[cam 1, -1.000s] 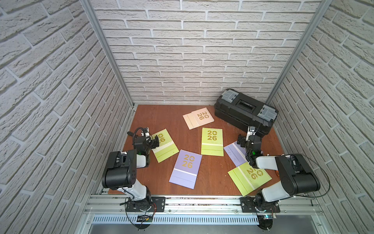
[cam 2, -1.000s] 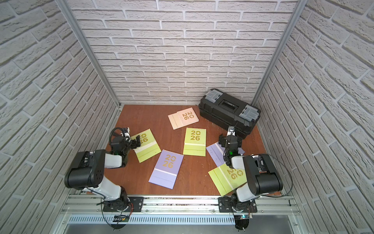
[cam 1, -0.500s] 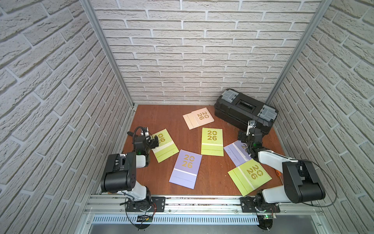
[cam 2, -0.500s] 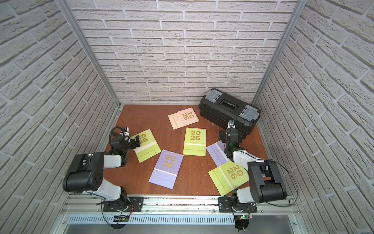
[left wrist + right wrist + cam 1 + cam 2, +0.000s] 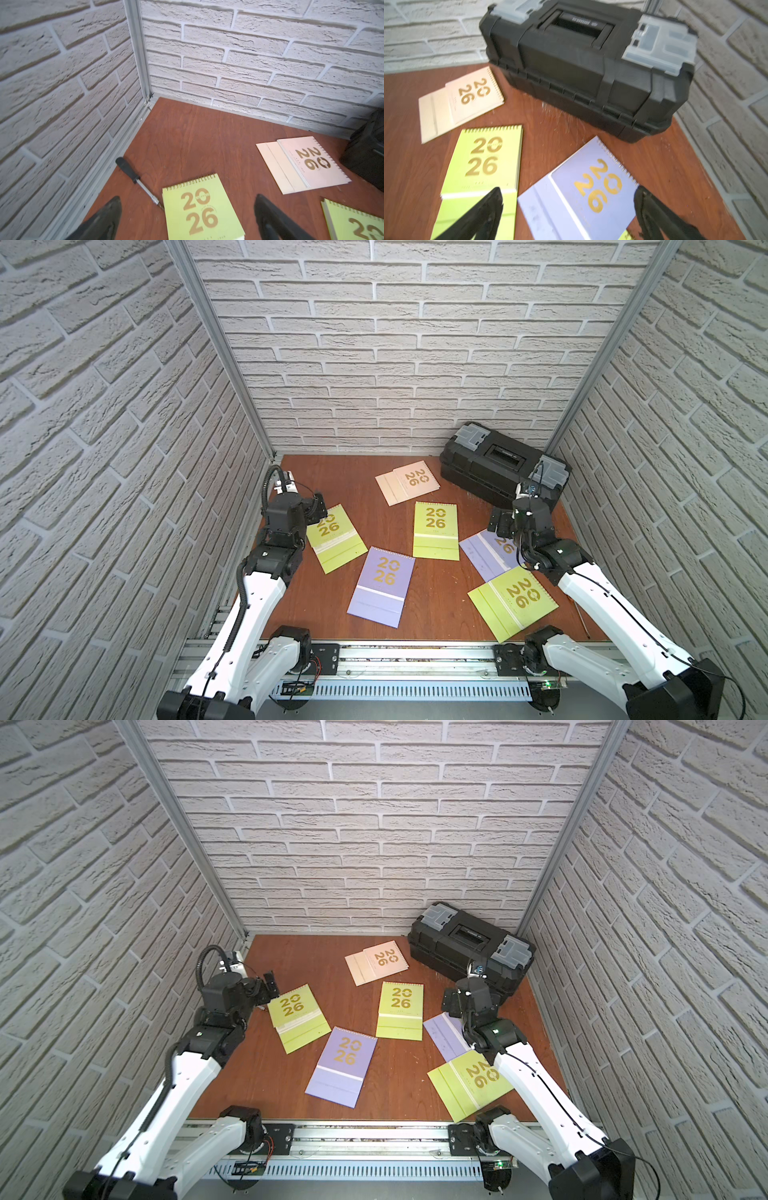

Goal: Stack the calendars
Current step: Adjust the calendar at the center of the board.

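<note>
The left tool (image 5: 187, 198) stands spread wide and holds nothing, its two fingers (image 5: 108, 216) dark and tapered. Between them, just ahead of the tips, lies a flat, rectangular, matte-card lime green calendar (image 5: 199, 214). It has a gold wire spiral along its far edge and glossy gold "2026" on the cover. The tips do not touch it. Off the calendar's spiral corner, on the wall side of the tool, lies a slim screwdriver (image 5: 135, 178) with a round black handle and a thin steel shaft. Its tip is just beside the calendar's edge. Farther ahead rests a pale, smooth cream calendar (image 5: 301, 164), its plain base flap folded out flat.

The right tool (image 5: 568, 190) is equally wide and empty. Between its fingers lies a smooth lavender calendar (image 5: 587, 187), askew, with its gold coil on the far edge. One finger hangs over the base flap of a second lime green calendar (image 5: 488, 158) beside it. Beyond both, ahead of the tool, sits a boxy black moulded-plastic toolbox (image 5: 581, 68) with ribbed sides and two translucent grey lid compartments. This view is slightly blurred.

In a top view, a third lime green calendar (image 5: 513, 599) lies behind the right tool, partly under its arm, and one corner meets the lavender one's plain end. Between the two tools, nearer their bases, a second lavender calendar (image 5: 382, 587) lies flat on the red-brown wood-grain counter (image 5: 365, 472).
</note>
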